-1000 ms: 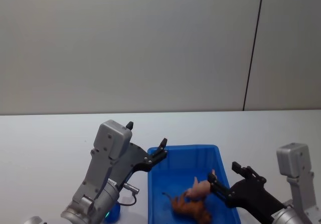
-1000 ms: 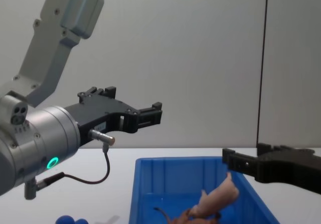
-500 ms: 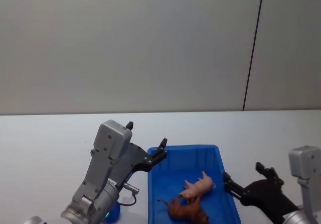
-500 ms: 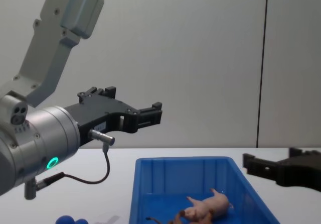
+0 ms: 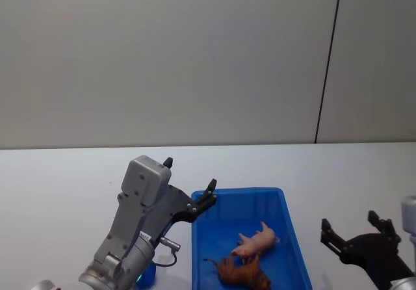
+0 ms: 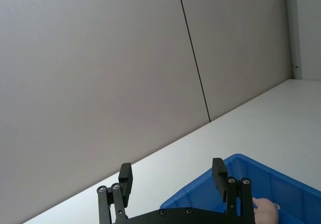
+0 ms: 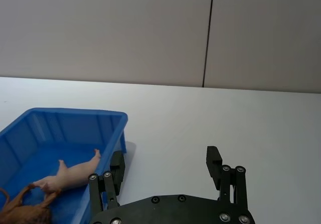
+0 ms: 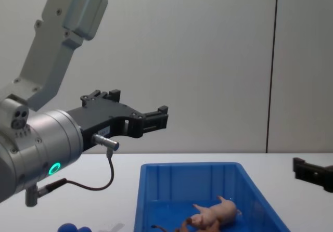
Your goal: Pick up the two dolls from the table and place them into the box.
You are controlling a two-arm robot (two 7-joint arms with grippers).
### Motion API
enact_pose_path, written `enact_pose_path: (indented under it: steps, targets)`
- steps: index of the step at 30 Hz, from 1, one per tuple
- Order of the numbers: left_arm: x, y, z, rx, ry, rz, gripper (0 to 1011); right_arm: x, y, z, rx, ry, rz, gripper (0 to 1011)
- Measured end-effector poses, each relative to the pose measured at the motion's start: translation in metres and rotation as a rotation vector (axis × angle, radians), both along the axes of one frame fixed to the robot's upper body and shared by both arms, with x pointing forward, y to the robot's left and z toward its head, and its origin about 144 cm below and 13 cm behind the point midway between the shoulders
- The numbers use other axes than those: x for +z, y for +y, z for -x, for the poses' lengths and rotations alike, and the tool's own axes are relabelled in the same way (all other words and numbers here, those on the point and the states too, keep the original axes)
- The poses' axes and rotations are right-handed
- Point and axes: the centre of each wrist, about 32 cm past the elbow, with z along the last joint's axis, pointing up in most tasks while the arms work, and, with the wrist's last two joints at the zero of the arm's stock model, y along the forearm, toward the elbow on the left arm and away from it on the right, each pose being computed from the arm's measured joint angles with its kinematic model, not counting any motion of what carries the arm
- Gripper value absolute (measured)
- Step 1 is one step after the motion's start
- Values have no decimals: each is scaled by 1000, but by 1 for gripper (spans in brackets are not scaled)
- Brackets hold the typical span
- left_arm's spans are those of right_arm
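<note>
Both dolls lie inside the blue box (image 5: 240, 194). The pale pink pig (image 5: 257, 241) rests on its side on the box floor, and the brown doll (image 5: 242, 274) lies against it nearer to me. In the right wrist view the pig (image 7: 70, 174) and the brown doll (image 7: 22, 211) sit in the box (image 7: 75, 114). My right gripper (image 5: 351, 224) hangs open and empty over the white table (image 5: 338, 173), right of the box. My left gripper (image 5: 190, 174) is open and empty above the box's far left corner.
A small blue object (image 5: 147, 274) lies on the table under my left arm, left of the box, with a thin cable (image 8: 101, 182) hanging from the wrist above it. A grey wall with a dark vertical seam (image 5: 328, 62) stands behind the table.
My right gripper let go of the pig and drew back to the right, out of the box. The pig dropped and now lies flat beside the brown doll. The left arm stayed still.
</note>
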Motion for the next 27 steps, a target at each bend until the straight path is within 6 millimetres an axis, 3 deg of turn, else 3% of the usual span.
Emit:
enact_pose_path:
  steps: [27]
  targets:
    - [3,11,1,10,72,-5,1001,-2,-6,7,-91,-12,20,1001]
